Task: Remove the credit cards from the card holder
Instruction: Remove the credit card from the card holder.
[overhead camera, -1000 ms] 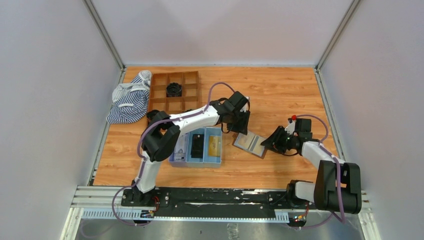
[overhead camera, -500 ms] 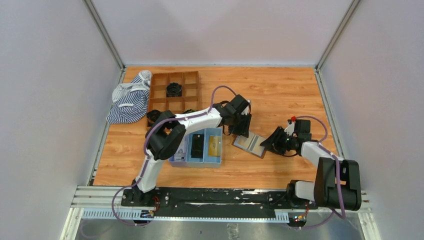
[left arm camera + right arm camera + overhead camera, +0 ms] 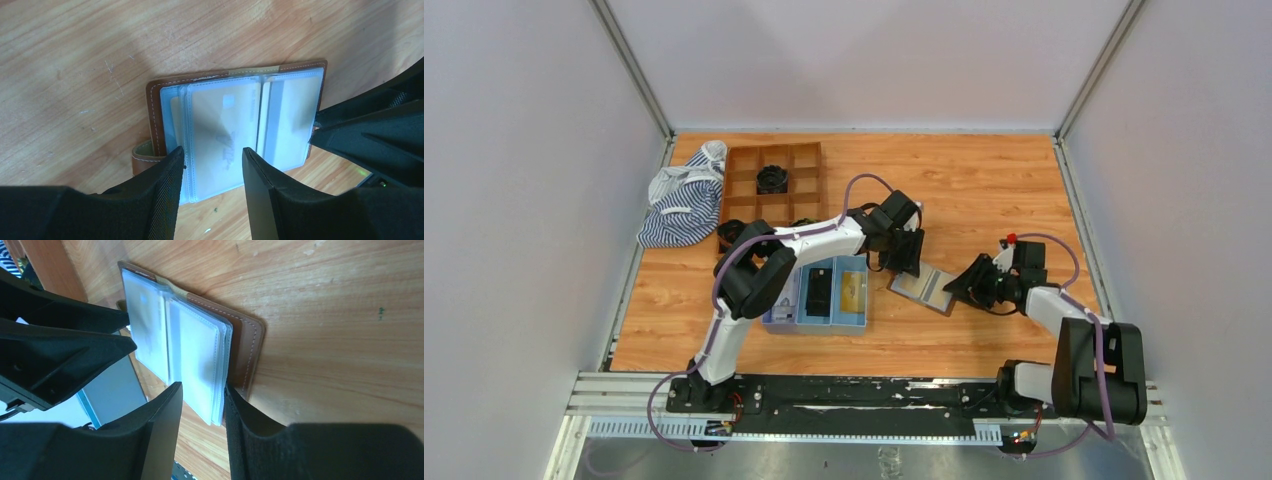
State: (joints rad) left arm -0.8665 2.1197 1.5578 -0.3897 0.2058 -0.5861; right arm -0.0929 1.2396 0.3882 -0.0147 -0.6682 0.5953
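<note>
Working the open holder from both sides

Our holder (image 3: 924, 288) lies open on the tabletop (image 3: 984, 180), just right of the tray (image 3: 854, 325), between both arms. Left jaws are spread over its left sleeves (image 3: 200, 150). Right jaws straddle the right sleeve edge; we cannot tell whether they pinch it. We judge it light and floppy, the sleeves slick, the cards stiff, so pin the leather and pull a card by its edge. We count one holder, several sleeves and two cards (image 3: 225, 125) plainly showing.
</note>
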